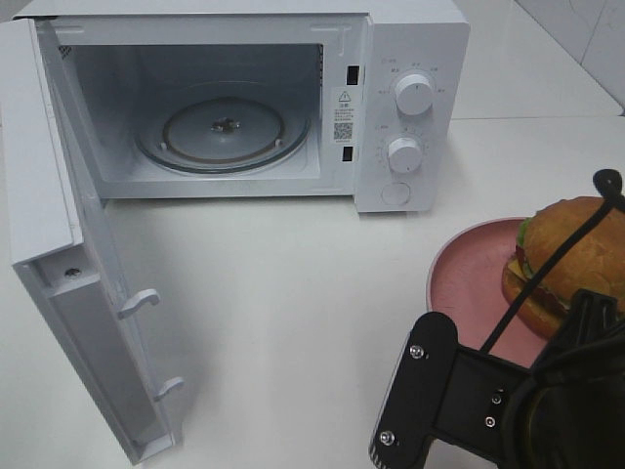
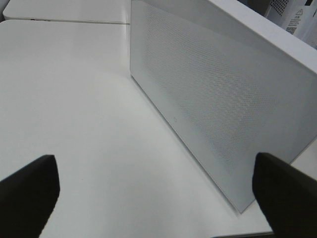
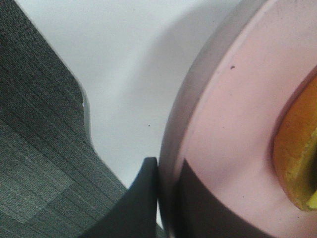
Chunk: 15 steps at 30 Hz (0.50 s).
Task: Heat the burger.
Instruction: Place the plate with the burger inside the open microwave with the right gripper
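Observation:
The burger point(image 1: 576, 259) sits on a round pink plate point(image 1: 469, 278) at the right edge of the table; its golden bun, lettuce and cheese show. In the right wrist view my right gripper point(image 3: 168, 198) is shut on the plate's rim point(image 3: 233, 114), one finger point(image 3: 143, 198) outside it and the other on its inner face, with the burger point(image 3: 297, 148) close by. My right arm point(image 1: 488, 391) covers the plate's near side in the exterior view. My left gripper point(image 2: 156, 198) stands wide open and holds nothing, beside the outer face of the microwave door point(image 2: 223, 99).
A white microwave point(image 1: 410, 59) stands at the back, its door point(image 1: 59, 244) swung fully open to the left. Its glass turntable point(image 1: 223, 132) is bare. White tabletop point(image 1: 293, 293) stretches between the microwave and the plate.

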### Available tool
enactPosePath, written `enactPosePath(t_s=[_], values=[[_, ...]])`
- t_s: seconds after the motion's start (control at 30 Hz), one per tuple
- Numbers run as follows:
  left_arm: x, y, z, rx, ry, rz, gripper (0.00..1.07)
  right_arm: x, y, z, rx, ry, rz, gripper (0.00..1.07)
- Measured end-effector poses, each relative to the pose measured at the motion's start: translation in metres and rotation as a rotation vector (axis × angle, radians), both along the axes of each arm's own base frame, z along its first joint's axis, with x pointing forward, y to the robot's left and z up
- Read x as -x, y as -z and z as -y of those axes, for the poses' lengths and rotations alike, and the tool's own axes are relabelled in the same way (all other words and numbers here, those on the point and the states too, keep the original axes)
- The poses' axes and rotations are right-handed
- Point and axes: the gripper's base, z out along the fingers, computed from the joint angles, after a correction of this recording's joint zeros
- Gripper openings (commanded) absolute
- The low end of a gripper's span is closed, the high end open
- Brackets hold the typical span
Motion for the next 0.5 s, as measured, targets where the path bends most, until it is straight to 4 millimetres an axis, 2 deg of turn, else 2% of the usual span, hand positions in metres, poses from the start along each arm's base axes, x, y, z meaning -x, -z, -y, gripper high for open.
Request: enactPosePath(t_s=[0.5], values=[[0.0,0.0,0.0,0.0,0.0,0.0,0.98,-0.004,0.001,-0.012,0.015,-0.294,-0.023,0.0]])
